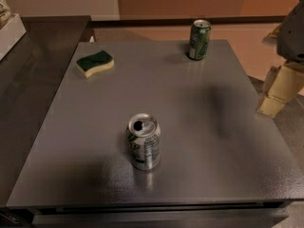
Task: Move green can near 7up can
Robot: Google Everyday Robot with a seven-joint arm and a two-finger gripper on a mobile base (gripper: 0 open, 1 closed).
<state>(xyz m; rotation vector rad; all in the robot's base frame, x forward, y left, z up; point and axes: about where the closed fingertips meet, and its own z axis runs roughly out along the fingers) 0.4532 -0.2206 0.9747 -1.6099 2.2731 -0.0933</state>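
The green can (199, 39) stands upright near the far edge of the grey table (190, 141), right of middle. The 7up can (143, 141), silver-white with an opened top, stands upright near the front, just left of middle. The two cans are far apart. My gripper (280, 87) shows as cream-coloured parts beyond the table's right edge, well to the right of both cans and touching neither. It holds nothing that I can see.
A green and yellow sponge (95, 63) lies at the table's far left. A darker counter (28, 75) adjoins the left side, with a white object (9, 30) at its far left. The arm's shadow falls on the table's right half.
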